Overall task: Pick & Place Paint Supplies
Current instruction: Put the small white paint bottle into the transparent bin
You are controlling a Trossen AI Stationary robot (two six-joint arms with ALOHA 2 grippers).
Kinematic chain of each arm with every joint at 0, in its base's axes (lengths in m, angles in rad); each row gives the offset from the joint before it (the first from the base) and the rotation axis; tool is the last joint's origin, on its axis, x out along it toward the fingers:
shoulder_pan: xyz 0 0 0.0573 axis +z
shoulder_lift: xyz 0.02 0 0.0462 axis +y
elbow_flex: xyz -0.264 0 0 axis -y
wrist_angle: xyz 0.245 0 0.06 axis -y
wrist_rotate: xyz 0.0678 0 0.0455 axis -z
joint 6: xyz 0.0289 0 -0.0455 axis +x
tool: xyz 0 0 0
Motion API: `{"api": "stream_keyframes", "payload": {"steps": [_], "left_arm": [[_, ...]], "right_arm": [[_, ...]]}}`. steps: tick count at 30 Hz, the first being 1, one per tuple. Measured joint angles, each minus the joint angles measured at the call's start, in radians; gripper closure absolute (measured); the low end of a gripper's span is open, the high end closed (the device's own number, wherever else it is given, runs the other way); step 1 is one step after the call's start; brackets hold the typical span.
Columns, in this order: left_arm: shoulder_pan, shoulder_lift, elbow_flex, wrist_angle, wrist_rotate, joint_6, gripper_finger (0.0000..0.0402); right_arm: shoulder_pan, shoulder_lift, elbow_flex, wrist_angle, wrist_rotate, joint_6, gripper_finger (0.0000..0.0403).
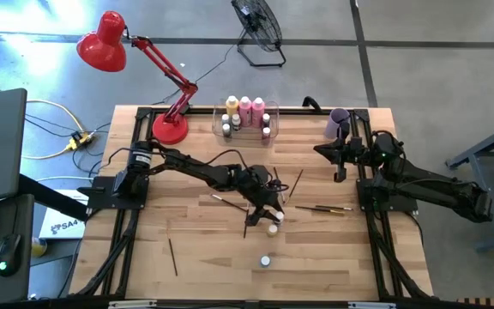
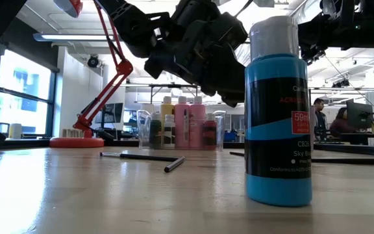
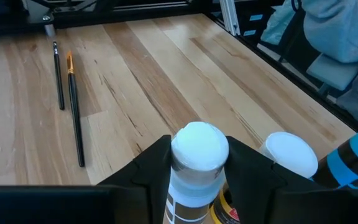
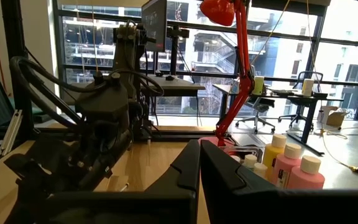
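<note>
My left gripper point(image 1: 267, 213) is at the table's middle, shut on a tiny white-capped bottle point(image 3: 199, 149) with a pale body. A second white-capped bottle point(image 1: 273, 229) stands just beside it. A sky-blue bottle point(image 2: 278, 110) stands nearer the front edge. A clear bin point(image 1: 247, 116) at the far edge holds the taller pink and yellow-orange bottles and some tiny ones. Thin paintbrushes point(image 1: 320, 208) lie flat around the middle. My right gripper point(image 1: 324, 151) waits shut at the far right, beside the lilac cup point(image 1: 339, 123). My left gripper pinches the tiny bottle between its two fingers point(image 3: 154, 168), one on each side of the white cap point(image 3: 194, 180). The fingers slant downward toward the table's right side. The bottle stands upright in the hold; its base is hidden by the gripper.
A red desk lamp point(image 1: 170, 129) stands at the far left corner. More brushes lie at the near left point(image 1: 174, 256), the centre left point(image 1: 225, 200) and the centre right point(image 1: 297, 183). Bare wood shows along the near edge and the left side.
</note>
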Motion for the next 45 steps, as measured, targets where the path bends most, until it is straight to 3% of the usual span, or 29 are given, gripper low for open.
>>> {"api": "stream_keyframes", "payload": {"steps": [22,33,45], "left_arm": [[0.088,-0.028,0.001,-0.061,0.019,-0.006,0.0266],[0.152,-0.168,-0.002,-0.242,0.023,0.071,0.0283],[0.321,-0.364,-0.004,-0.467,-0.199,0.171,0.0278]], "right_arm": [[0.0,0.0,0.0,-0.002,0.0,0.0,0.0399],[0.0,0.002,0.0,-0.027,0.095,0.0,0.0399],[0.0,0.005,0.0,-0.026,0.104,0.0,0.0399]]}}
